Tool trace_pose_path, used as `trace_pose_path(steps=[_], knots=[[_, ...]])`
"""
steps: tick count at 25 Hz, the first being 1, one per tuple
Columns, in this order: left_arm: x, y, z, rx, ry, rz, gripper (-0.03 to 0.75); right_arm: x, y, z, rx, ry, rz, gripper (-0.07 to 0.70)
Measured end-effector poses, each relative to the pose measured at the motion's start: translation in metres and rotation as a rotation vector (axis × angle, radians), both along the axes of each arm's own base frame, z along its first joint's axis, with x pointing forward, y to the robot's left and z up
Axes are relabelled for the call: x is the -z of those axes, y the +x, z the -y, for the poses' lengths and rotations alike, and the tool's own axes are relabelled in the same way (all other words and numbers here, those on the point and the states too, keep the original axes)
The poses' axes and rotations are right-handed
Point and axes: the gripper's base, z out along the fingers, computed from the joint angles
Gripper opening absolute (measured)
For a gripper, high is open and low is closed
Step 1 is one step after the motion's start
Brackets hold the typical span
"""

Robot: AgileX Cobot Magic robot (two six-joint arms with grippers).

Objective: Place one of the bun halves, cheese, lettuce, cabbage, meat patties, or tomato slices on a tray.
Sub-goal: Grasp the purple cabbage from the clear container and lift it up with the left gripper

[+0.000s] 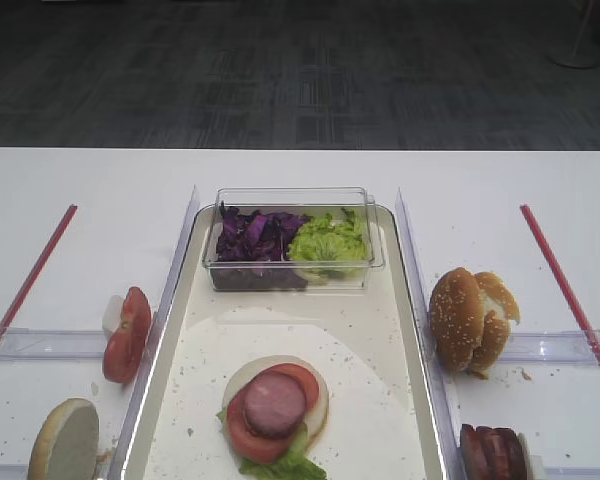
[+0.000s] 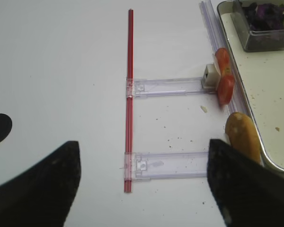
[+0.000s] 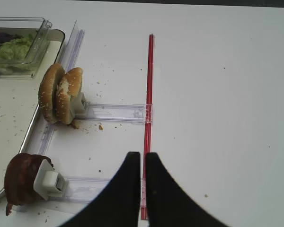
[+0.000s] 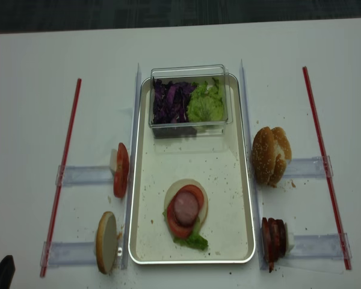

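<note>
The cream tray lies mid-table. On it a meat patty tops tomato slices, lettuce and a pale bun half. Purple cabbage and green lettuce fill the tub at its back. Left of the tray stand tomato slices and a bun half; to its right are bun halves and meat patties. No cheese shows. My left gripper hangs open over the left rail, holding nothing. My right gripper is open and holds nothing, right of the meat patties.
A clear plastic tub sits on the tray's far end. Red strips run along both sides, joined to clear rails that hold the food upright. Crumbs speckle the tray and table. Beyond the table's far edge is dark floor.
</note>
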Motion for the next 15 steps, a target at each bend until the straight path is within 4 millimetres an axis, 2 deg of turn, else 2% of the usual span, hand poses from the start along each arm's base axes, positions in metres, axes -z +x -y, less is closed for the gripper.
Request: trace_pose_path(steps=[15], knots=[[0.0000, 0.0000, 0.0000, 0.000, 0.000, 0.000, 0.509, 0.0000, 0.0000, 0.0000, 0.000, 0.000, 0.000, 0.679]])
